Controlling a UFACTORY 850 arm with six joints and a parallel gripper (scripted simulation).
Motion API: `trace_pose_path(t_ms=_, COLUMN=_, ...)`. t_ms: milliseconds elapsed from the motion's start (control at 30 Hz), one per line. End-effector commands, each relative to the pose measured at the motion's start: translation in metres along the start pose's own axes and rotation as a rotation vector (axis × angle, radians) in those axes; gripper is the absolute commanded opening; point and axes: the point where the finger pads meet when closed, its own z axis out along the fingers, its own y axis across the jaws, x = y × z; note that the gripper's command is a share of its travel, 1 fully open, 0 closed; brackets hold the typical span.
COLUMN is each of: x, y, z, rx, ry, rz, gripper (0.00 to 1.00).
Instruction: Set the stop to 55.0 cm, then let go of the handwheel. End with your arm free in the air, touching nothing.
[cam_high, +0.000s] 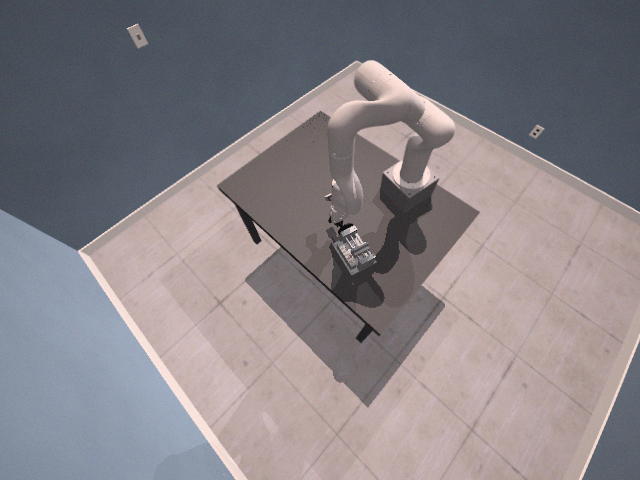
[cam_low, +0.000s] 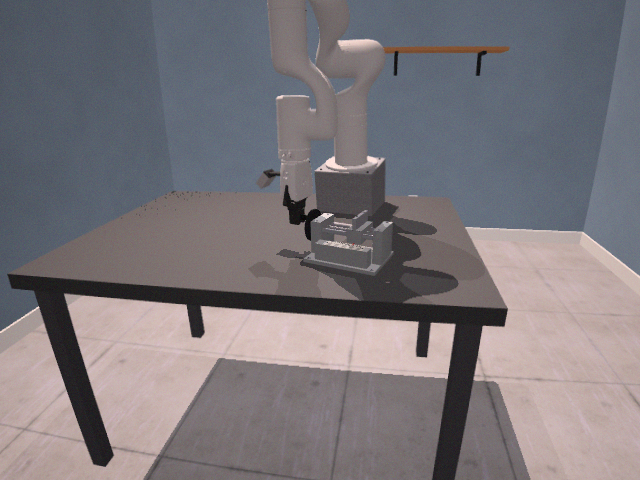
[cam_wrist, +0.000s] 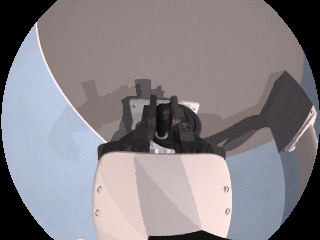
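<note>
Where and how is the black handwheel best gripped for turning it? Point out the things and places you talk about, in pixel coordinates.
Probably by its protruding crank handle (cam_wrist: 162, 119), from above, fingers on both sides: it stands out from the handwheel (cam_low: 309, 224) (cam_wrist: 194, 122), and the gripper (cam_low: 295, 219) (cam_wrist: 163, 104) already fits around it so.
</note>
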Motion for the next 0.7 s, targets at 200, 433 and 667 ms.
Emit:
trace_pose_path(t_ms=200, x=0.000, y=-0.012, z=0.020, rx=-0.002, ry=-0.001, rz=0.000, gripper=0.06)
trace_pose_path(t_ms=433, x=0.000, y=-0.012, z=0.031, rx=-0.002, ry=-0.001, rz=0.000, gripper=0.06)
trace_pose_path(t_ms=667, x=0.000, y=-0.004, z=0.046, rx=-0.002, ry=-0.001, rz=0.000, gripper=0.06)
